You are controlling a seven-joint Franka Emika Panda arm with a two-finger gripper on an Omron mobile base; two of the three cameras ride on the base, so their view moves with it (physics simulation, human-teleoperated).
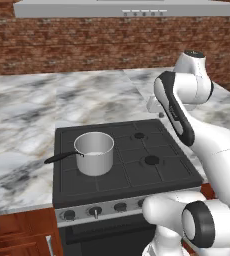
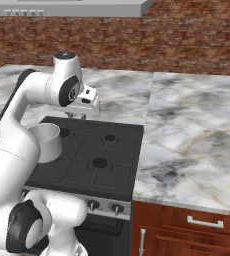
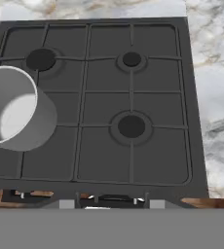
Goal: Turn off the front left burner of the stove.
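Currently the gripper (image 2: 82,116) hangs high above the front part of the stove (image 1: 157,172), well apart from the knobs (image 1: 94,211) on its front strip; whether it is released or clenched cannot be told. A pot (image 1: 94,152) covers the front left burner.

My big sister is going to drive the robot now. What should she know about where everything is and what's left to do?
Gripper: up in the air above the front part of the stove, holding nothing; whether it is open or shut cannot be told.
Stove: right in front of the base, with its row of knobs on the silver front strip.
Pot: silver, with a black handle, sitting on the front left burner.
Done: nothing yet; no knob has been touched.
Left: bring the gripper down to the front strip, grab the front left burner's knob and turn it off. Which knob that is can't be read from here.
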